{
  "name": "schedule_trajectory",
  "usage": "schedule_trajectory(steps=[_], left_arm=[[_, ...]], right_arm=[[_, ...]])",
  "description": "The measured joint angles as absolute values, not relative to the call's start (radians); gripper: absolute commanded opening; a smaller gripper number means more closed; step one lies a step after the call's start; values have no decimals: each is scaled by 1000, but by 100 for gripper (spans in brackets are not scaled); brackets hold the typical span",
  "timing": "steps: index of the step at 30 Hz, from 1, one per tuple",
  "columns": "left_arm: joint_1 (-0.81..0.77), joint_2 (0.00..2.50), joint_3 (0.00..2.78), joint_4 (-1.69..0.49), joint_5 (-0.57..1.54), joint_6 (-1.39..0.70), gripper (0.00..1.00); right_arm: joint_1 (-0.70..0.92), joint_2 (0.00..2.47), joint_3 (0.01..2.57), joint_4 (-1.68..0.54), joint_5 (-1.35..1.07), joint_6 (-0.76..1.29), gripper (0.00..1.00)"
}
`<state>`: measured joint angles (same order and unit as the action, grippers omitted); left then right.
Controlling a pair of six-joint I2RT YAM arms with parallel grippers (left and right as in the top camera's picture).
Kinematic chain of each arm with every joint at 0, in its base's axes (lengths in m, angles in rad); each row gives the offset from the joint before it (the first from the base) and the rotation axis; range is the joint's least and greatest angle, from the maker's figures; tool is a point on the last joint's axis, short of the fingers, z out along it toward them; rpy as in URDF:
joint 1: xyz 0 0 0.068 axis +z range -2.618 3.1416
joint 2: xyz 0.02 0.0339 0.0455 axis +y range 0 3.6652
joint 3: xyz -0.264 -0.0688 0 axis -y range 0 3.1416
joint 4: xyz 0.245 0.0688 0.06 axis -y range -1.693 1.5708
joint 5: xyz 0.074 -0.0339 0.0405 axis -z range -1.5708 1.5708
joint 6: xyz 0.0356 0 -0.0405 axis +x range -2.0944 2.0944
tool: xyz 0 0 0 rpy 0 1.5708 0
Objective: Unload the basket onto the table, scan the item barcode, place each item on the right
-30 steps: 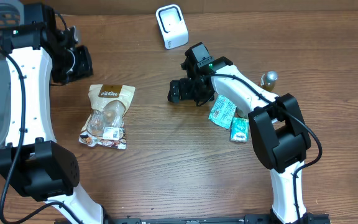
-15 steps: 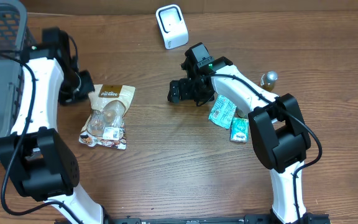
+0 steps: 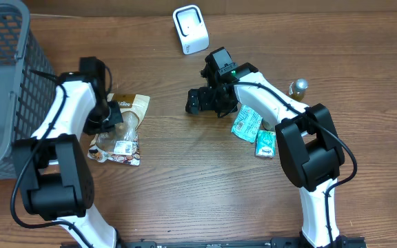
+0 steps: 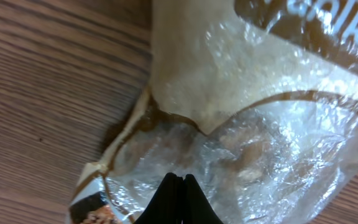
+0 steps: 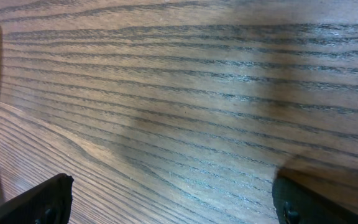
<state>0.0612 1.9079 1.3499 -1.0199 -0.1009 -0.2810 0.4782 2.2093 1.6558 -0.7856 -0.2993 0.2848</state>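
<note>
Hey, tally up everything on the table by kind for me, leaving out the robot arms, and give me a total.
snack pouch: 1
teal packets: 2
small bottle: 1
white scanner: 1
grey basket: 1
Total: 6

The left arm (image 3: 71,114) hides part of the snack pouch (image 3: 133,107) from us; the basket (image 3: 2,62) runs off the overhead frame, and we cannot read the pouch's small label (image 3: 123,146).

Clear-windowed snack pouch (image 3: 119,131) (brown header) flat on table
</note>
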Motion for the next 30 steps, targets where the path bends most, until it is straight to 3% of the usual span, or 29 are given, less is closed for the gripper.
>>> schedule_trajectory(steps=[18,30], left_arm=[[-90,1908,1315,-941,-176,-360,8],[-107,1908,1315,-874,-4,-329,5]], right_arm=[[479,2209,1655,-786,-300,284,100],[479,2209,1655,-786,-300,285,100]])
